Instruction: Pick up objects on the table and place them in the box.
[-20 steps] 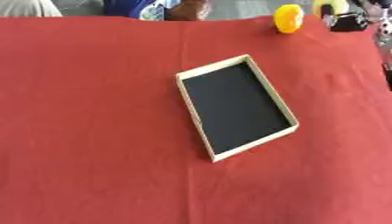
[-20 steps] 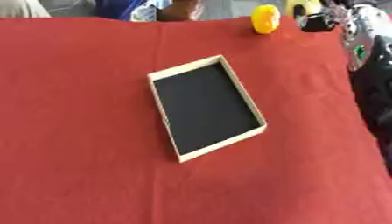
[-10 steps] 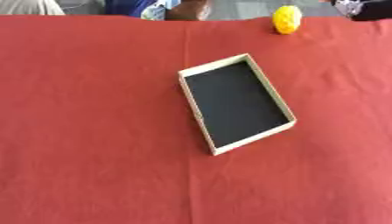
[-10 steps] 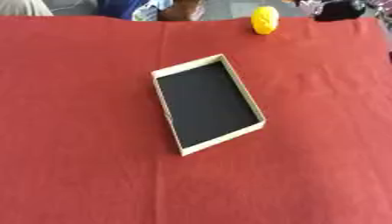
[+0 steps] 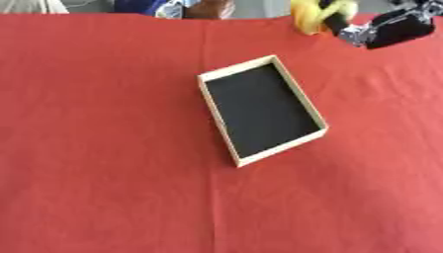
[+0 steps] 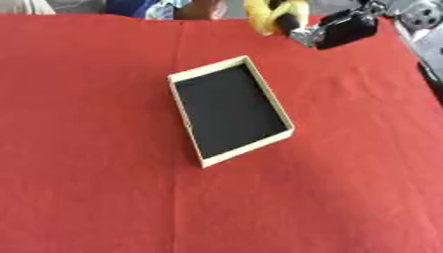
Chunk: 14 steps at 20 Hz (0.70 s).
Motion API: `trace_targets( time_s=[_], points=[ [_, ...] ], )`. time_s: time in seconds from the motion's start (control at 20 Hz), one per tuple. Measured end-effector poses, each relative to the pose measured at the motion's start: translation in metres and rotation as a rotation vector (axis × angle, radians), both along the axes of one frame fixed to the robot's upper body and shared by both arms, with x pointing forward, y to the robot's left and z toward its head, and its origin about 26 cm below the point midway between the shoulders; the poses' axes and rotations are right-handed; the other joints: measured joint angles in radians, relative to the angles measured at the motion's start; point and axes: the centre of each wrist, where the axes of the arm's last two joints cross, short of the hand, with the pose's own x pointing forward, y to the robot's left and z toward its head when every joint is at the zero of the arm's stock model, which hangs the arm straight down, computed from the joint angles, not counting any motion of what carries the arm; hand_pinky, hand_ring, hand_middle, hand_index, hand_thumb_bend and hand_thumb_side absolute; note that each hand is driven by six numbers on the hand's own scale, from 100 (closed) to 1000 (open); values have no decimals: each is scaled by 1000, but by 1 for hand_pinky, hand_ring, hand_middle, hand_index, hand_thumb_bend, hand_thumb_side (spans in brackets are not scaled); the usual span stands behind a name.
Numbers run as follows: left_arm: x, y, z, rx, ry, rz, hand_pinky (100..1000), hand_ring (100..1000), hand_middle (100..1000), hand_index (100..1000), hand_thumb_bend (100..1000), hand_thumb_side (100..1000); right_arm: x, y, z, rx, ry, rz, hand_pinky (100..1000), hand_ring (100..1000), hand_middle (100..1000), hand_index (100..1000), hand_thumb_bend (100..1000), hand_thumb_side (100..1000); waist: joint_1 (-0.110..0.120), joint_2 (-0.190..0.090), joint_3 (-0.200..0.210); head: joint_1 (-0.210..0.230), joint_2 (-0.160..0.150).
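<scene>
One hand: right hand (image 6: 333,30), black with silver joints, in from the upper right, reaching to the far edge of the table.
Grip: dark fingers (image 6: 286,20) curled round the yellow thing, which shows on both sides of them.
Left hand: in neither view.
Yellow thing (image 5: 304,15): rounded, bright yellow, at the far edge of the cloth, beyond the box's far corner and well apart from it; whether lifted or resting on the cloth, cannot tell.
Box (image 5: 219,75): shallow tray, pale wooden rim, black floor, near the middle of the cloth, turned askew with one long side running from upper left to lower right; nothing inside.
Cloth (image 5: 104,163): red, covering the whole table, with a faint crease running toward the near edge from the box's near corner.
Far edge: bits of blue and pale cloth beyond the table at the top left, too blurred to make out.
Right side: a strip of grey past the cloth's edge in the right eye view, with part of the arm above it.
</scene>
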Motion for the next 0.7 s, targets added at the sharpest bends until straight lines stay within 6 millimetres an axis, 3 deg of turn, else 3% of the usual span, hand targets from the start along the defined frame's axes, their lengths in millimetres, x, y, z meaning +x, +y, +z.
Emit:
trace_targets(
  time_s=[0.3, 0.7],
  points=[
    [1, -3, 1, 5, 0, -21, 881, 847, 674, 796, 100, 674, 5, 19, -21, -42, 60, 53, 786, 741, 498, 629, 100, 100, 4, -7, 2, 0, 3],
    [2, -4, 1, 5, 5, -35, 882, 847, 672, 794, 100, 676, 22, 13, -73, -44, 192, -12, 795, 770, 506, 641, 100, 100, 11, -5, 16, -8, 5]
  ],
)
